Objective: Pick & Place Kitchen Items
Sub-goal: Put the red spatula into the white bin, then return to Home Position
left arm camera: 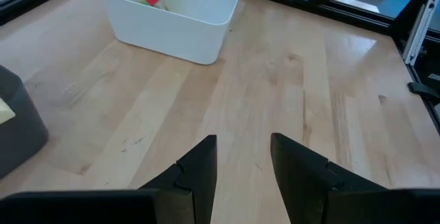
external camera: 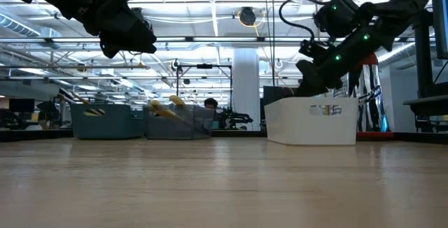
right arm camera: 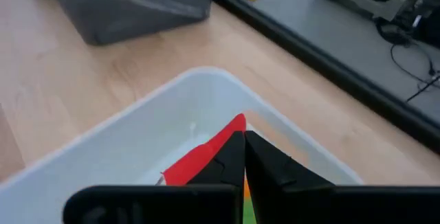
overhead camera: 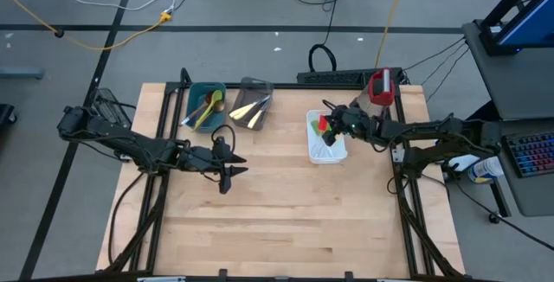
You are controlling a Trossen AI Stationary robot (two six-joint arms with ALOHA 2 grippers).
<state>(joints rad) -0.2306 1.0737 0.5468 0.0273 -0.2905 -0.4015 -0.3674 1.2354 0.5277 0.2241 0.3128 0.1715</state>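
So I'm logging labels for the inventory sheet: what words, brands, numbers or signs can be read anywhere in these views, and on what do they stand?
No text can be read in any view.
White tub: a small label on its front wall in the low view, too small and blurred to read.
Teal tub: a yellow and dark striped patch on its side, no readable words.
Grey tub, wooden table: no markings visible.

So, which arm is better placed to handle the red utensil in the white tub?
The right: its hand is already over the white tub, closed beside the red utensil. The left hand waits open mid-table.
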